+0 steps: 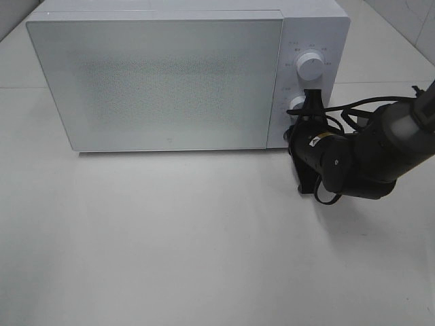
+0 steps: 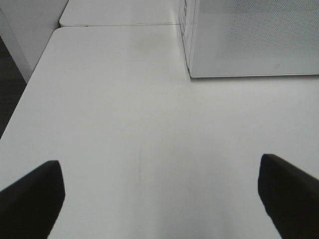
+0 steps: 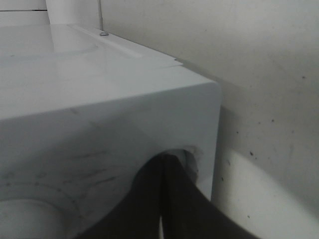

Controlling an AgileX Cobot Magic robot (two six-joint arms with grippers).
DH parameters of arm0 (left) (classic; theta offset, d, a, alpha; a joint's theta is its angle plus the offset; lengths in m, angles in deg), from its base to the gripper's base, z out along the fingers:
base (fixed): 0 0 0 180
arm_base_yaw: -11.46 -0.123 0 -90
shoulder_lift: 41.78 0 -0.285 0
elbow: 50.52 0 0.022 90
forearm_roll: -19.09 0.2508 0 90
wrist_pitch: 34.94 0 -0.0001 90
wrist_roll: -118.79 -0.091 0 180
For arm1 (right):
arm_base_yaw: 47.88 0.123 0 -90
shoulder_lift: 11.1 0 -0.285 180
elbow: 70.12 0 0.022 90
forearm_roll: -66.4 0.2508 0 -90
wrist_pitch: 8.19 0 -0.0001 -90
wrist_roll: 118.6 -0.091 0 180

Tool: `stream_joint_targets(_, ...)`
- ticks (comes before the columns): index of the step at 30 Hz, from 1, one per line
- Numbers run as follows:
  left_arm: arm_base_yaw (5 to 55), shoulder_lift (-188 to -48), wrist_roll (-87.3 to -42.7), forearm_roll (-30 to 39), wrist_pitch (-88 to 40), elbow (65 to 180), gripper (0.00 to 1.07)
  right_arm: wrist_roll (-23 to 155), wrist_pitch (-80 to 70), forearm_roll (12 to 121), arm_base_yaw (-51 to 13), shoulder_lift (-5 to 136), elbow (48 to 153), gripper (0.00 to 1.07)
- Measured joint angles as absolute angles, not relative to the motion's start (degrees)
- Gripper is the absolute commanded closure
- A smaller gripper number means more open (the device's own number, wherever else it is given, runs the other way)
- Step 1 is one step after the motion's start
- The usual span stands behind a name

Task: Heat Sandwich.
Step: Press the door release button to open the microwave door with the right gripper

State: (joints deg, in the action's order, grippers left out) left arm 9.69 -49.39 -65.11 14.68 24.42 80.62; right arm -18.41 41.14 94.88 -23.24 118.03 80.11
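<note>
Right gripper (image 1: 312,100) is holding its tips pinched together against the microwave's (image 1: 163,81) lower knob (image 1: 297,104), close to the front-right edge. The door (image 1: 156,85) is sitting closed and frosted, so I cannot tell where the sandwich is. Left gripper (image 2: 160,199) is hovering spread wide and empty over the table (image 2: 124,124), off the microwave's front-left corner. A wide stretch of tabletop is lying open before the door.

The microwave (image 1: 317,27) casing is looking like smooth, faintly glossy white plastic; its door (image 1: 163,81) is showing a fine speckled finish; the table (image 1: 170,238) is appearing matt.
</note>
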Motion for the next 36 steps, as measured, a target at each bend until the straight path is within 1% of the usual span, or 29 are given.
stream_joint_targets(36, 9.69, -49.39, -65.11, 14.68, 24.42, 80.62, 0.05, -18.47, 39.08, 94.59, -23.36, 118.67, 81.14, 1.07)
